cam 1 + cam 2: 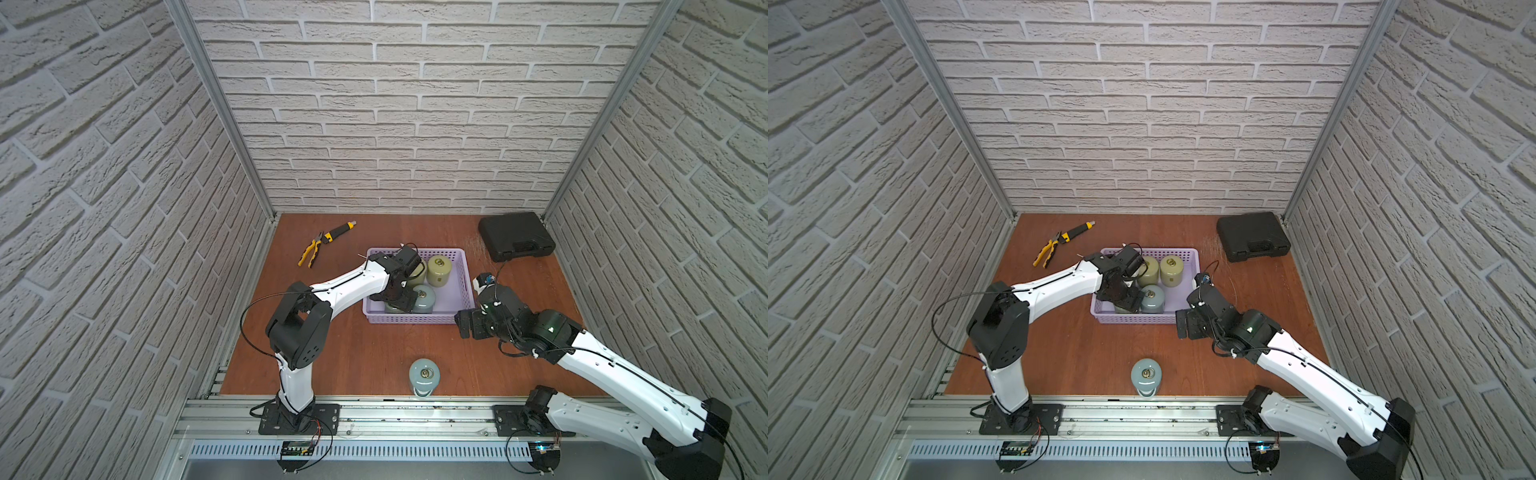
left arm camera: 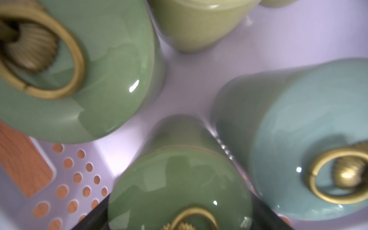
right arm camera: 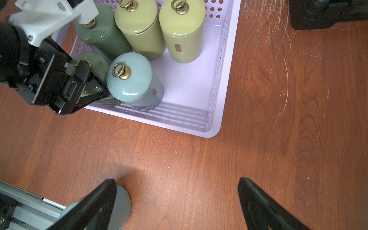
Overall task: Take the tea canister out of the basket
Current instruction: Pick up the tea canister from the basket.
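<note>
the tea canister [image 3: 89,61] stands upright in the 7 o'clock corner of the basket [image 1: 415,319], directly under the left gripper [image 3: 87,83], which reaches in from 9 o'clock and points down over its lid. in the left wrist view its black fingers [image 2: 93,219] sit on either side of the lid, close against its edges. the jaws are spread wide and straddle the canister. whether the pads already touch the glaze cannot be told, and nothing is lifted.

the canister is a glossy dark green cylinder with a domed lid, topped by a brass ring on a ribbed brass knob.

a second dark green canister [image 3: 99,33] stands at its 12 o'clock, near it. touching it at 3 o'clock is a pale blue-green canister [image 3: 131,79] with the same brass ring. two yellow-green canisters [image 3: 137,25] [image 3: 181,29] stand along the 12 o'clock wall. the 3 o'clock third of the lavender floor is bare.

a loose pale canister [image 1: 424,376] stands on the table [image 1: 353,353] at 6 o'clock, well apart from the basket.

the right gripper [image 3: 177,199] hangs just off the basket's 5 o'clock corner, jaws fully apart over bare wood, gripping nothing. a black case [image 1: 515,237] lies at 1 o'clock.
</note>
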You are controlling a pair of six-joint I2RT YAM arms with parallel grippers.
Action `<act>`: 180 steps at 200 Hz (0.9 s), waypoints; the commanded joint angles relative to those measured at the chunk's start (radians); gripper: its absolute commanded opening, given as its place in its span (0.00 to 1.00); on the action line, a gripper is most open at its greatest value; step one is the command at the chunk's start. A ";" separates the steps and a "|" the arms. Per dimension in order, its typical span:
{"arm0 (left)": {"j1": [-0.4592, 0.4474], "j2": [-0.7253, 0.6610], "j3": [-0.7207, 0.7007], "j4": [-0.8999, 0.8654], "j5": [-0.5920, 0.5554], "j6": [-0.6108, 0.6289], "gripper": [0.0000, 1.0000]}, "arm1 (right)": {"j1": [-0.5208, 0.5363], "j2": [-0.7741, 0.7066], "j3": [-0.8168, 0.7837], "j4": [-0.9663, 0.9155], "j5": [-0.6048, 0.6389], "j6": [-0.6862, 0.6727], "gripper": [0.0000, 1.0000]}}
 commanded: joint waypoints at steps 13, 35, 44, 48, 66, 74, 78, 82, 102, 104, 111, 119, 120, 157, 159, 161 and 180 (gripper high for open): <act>0.007 0.003 0.022 -0.012 -0.004 0.008 0.79 | -0.008 -0.022 -0.017 -0.004 0.009 0.005 1.00; 0.006 -0.001 0.017 -0.011 -0.005 0.008 0.67 | -0.008 -0.025 -0.019 -0.006 0.010 0.008 1.00; 0.006 -0.005 0.016 -0.011 -0.008 0.007 0.65 | -0.009 -0.027 -0.018 -0.007 0.011 0.010 1.00; 0.005 -0.004 0.015 -0.013 -0.008 0.005 0.64 | -0.009 -0.028 -0.019 -0.008 0.011 0.009 1.00; 0.005 -0.010 0.014 -0.012 -0.011 0.003 0.62 | -0.010 -0.031 -0.019 -0.010 0.011 0.009 1.00; 0.005 -0.014 0.015 -0.012 -0.013 0.003 0.61 | -0.009 -0.033 -0.020 -0.011 0.010 0.010 1.00; 0.005 -0.016 0.015 -0.013 -0.016 0.002 0.61 | -0.010 -0.033 -0.020 -0.011 0.010 0.010 1.00; 0.005 -0.018 0.015 -0.013 -0.017 0.002 0.60 | -0.011 -0.033 -0.021 -0.012 0.011 0.011 1.00; 0.006 -0.029 0.026 -0.026 -0.028 0.002 0.59 | -0.011 -0.036 -0.022 -0.015 0.009 0.013 1.00; 0.006 -0.029 0.027 -0.029 -0.029 0.002 0.58 | -0.011 -0.036 -0.022 -0.015 0.010 0.013 1.00; 0.006 -0.035 0.032 -0.033 -0.035 0.001 0.58 | -0.010 -0.036 -0.022 -0.015 0.009 0.013 1.00; 0.008 -0.042 0.036 -0.039 -0.039 0.002 0.57 | -0.010 -0.035 -0.022 -0.016 0.007 0.013 1.00; 0.008 -0.042 0.037 -0.040 -0.039 0.002 0.58 | -0.010 -0.036 -0.022 -0.017 0.007 0.014 1.00; 0.014 -0.083 0.062 -0.071 -0.056 -0.004 0.56 | -0.010 -0.036 -0.019 -0.023 0.003 0.011 1.00; 0.015 -0.084 0.063 -0.073 -0.056 -0.005 0.56 | -0.010 -0.036 -0.018 -0.024 0.003 0.010 1.00; 0.015 -0.087 0.064 -0.075 -0.056 -0.005 0.55 | -0.010 -0.036 -0.017 -0.024 0.002 0.011 1.00; 0.016 -0.106 0.078 -0.088 -0.059 -0.006 0.55 | -0.011 -0.034 -0.014 -0.028 0.000 0.010 1.00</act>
